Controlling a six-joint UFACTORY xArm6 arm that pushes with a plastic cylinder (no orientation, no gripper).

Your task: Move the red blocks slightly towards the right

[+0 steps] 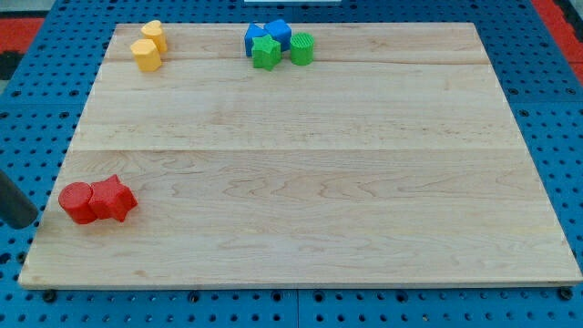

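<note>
Red cylinder against red star, my tip nearby at left; claw state unknowable.

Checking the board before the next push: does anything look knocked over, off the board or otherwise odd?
Nothing stands out. The two red blocks sit touching at the view's lower left, the two yellow blocks at upper left, the blue blocks and green blocks bunched at the top. All lie on the wooden board. My tip is just left of the reds.

Single high, near view down across the wooden board
</note>
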